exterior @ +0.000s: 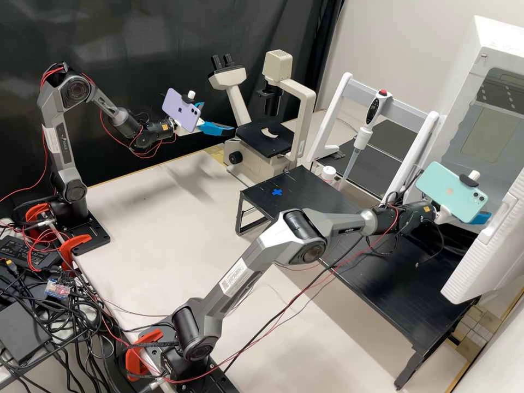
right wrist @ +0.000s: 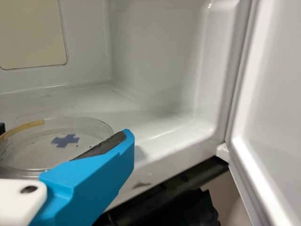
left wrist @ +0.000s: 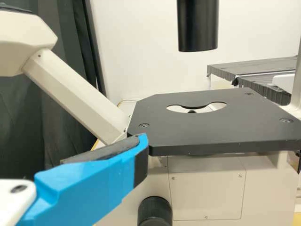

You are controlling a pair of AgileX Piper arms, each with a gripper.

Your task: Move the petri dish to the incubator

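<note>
My left gripper: fingers spread, near the microscope. My right gripper: grip state cannot be told. Right wrist view: petri dish beside that gripper, inside the incubator, over a blue cross. High view: black stand, pale desk, dark curtain.

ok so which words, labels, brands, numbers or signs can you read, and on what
"+": blue plus sign on the black table
"+": blue plus sign seen through the clear round petri dish in the white incubator
White labels on both dark grey arms: too small to read
Other print: also too small
</note>
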